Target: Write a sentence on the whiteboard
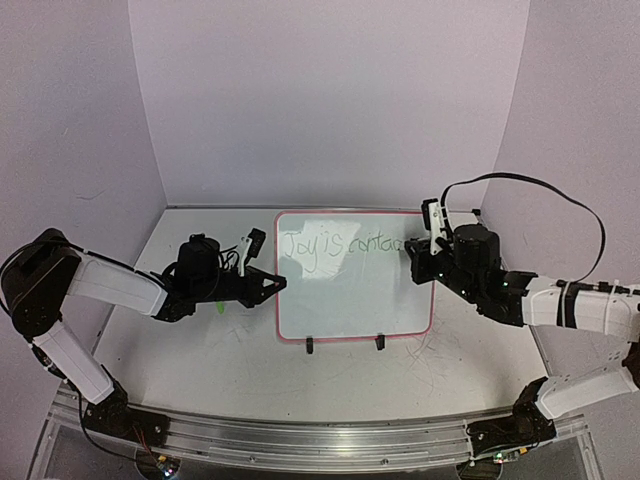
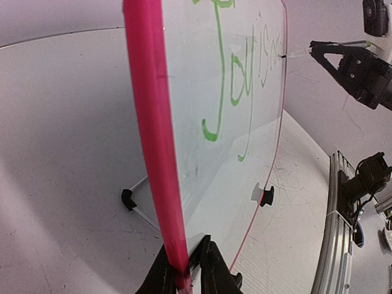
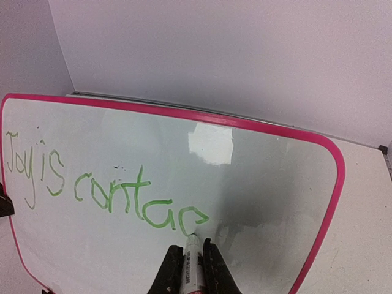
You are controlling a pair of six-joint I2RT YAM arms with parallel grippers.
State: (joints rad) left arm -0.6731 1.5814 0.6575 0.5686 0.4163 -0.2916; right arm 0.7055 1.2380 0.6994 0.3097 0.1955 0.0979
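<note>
**Both end effectors clamped: one on the board's rim, one on the marker**

From the top camera, the whiteboard stands near the middle of the pale, scuffed bench, a glossy white rectangle with rounded corners and a thin pink rim. It is propped on two small black stand feet. My left end effector meets the board's left edge. My right end effector is at the upper right of the board, at the end of the sentence, a single line of thin green handwriting.

From my left wrist, my dark pointed fingers are closed tight on the smooth pink rim, which runs up between them edge-on. The green letters slant away across the shiny surface. My right end effector shows beyond, and the marker's tip touches the board.

From my right wrist, my fingers are clamped on a white-barrelled marker, whose tip rests on the board. The writing reads "Joy is conta" plus one rounded letter at the tip.
</note>
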